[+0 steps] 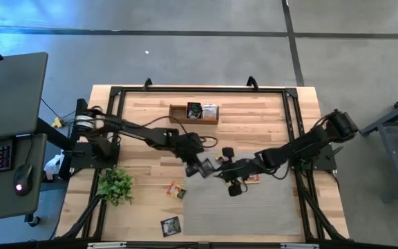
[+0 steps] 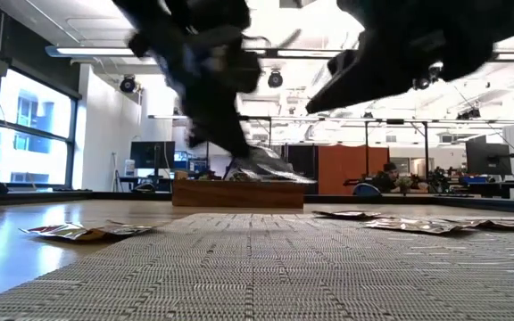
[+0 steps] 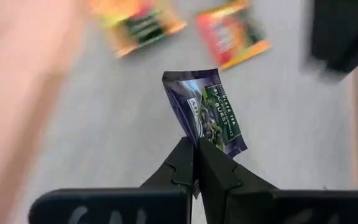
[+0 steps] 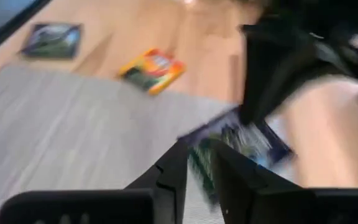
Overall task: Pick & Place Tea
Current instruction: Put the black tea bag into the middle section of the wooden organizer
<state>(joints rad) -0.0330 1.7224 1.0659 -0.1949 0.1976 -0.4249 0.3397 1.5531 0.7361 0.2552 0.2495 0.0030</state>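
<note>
While both hands meet above the grey mat's [image 1: 247,207] far-left corner, left hand [image 1: 200,164] is clamped on a dark purple sachet [image 3: 207,112], right hand [image 1: 221,171] just beside it, fingers slightly apart with nothing between them. Open mat lies nearer the front edge. Wooden box [image 1: 193,113] beyond the hands, near the table's far edge, holds two sachets.

A: What lies on the wooden table [image 1: 144,207]?
B: A grey woven mat [image 1: 244,211] at its near centre, a wooden box [image 1: 183,113] at the far edge, a green plant [image 1: 116,185] near left.
</note>
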